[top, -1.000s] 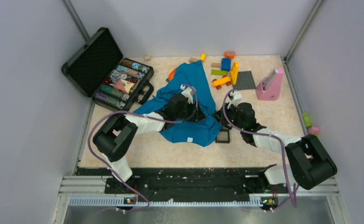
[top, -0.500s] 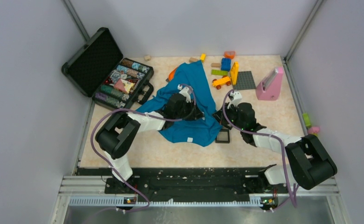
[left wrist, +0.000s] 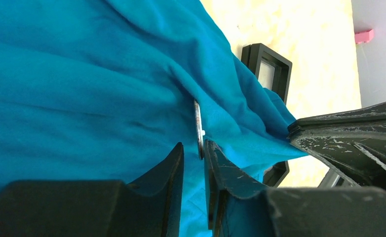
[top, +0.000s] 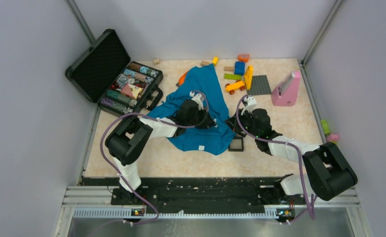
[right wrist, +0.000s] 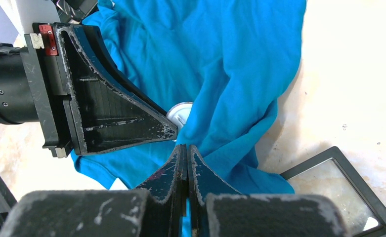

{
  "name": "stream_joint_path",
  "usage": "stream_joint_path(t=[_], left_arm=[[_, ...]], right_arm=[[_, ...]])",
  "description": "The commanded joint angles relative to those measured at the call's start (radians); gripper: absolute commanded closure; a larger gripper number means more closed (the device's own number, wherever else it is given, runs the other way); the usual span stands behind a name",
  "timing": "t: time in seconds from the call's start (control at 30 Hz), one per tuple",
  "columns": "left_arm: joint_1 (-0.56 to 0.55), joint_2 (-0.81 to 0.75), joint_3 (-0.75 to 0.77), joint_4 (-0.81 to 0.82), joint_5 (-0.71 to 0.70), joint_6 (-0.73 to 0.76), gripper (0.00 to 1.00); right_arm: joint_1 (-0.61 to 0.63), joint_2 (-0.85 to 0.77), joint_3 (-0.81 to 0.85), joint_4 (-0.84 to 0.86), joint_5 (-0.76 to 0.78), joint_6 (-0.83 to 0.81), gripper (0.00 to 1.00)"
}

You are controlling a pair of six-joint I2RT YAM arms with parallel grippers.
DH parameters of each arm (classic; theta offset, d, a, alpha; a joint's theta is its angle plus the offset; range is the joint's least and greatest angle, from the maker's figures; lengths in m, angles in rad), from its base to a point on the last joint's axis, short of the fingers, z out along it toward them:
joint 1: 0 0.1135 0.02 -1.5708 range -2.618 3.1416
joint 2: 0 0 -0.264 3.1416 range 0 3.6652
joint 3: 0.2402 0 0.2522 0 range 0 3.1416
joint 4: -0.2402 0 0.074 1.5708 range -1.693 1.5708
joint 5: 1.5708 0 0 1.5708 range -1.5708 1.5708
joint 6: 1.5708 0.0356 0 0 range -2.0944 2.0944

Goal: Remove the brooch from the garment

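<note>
The blue garment point(top: 203, 89) lies crumpled mid-table. The brooch point(left wrist: 198, 129) shows edge-on as a thin pale disc pinned in a fold, and as a small pale round piece in the right wrist view point(right wrist: 180, 114). My left gripper point(left wrist: 193, 143) is narrowly open, its fingertips on either side of the brooch's lower edge, and the disc lies against the right finger. It sits on the garment's right half point(top: 200, 118). My right gripper point(right wrist: 186, 146) is shut on a fold of the garment just right of the brooch point(top: 237, 123), pulling the cloth taut.
A black square frame point(top: 236, 143) lies by the garment's lower right corner, close to my right gripper point(right wrist: 346, 192). An open black case point(top: 131, 86) stands at the back left. Toy bricks point(top: 237, 69), a grey baseplate point(top: 259, 85) and a pink object point(top: 285, 89) are at the back right.
My left arm's elbow has swung a little to the right while its gripper stayed at the same spot on the garment. The right arm has not moved.
</note>
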Motion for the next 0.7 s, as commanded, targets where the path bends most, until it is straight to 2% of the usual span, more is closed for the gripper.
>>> stream_joint_path(t=[0.0, 0.03, 0.07, 0.1, 0.17, 0.3, 0.43, 0.53, 0.67], left_arm=[[0.001, -0.005, 0.029, 0.02, 0.005, 0.01, 0.81], [0.001, -0.004, 0.032, 0.018, 0.008, 0.02, 0.87], [0.0, -0.004, 0.04, 0.007, 0.008, 0.031, 0.99], [0.002, -0.007, 0.052, -0.023, 0.003, 0.048, 1.0], [0.003, -0.017, 0.088, -0.109, 0.0, 0.091, 1.0], [0.003, -0.023, 0.197, -0.388, 0.028, 0.195, 1.0], [0.004, -0.017, 0.274, -0.603, 0.122, 0.285, 1.0], [0.009, 0.011, 0.322, -0.709, 0.245, 0.322, 1.0], [0.007, 0.029, 0.38, -0.836, 0.248, 0.373, 1.0]], right_arm=[[-0.006, -0.011, 0.004, 0.05, 0.0, -0.007, 1.0], [-0.007, -0.01, 0.004, 0.048, 0.0, -0.007, 1.0], [-0.007, -0.009, 0.005, 0.047, 0.002, -0.006, 1.0], [-0.005, -0.01, 0.005, 0.044, 0.005, -0.005, 1.0], [-0.006, -0.016, 0.008, 0.03, 0.024, -0.005, 1.0], [-0.006, -0.027, 0.004, 0.04, 0.031, 0.002, 1.0], [-0.006, -0.016, 0.0, 0.069, 0.01, 0.016, 1.0], [-0.005, -0.011, 0.002, 0.071, 0.006, 0.02, 1.0], [-0.007, -0.016, -0.01, 0.091, 0.047, 0.037, 1.0]])
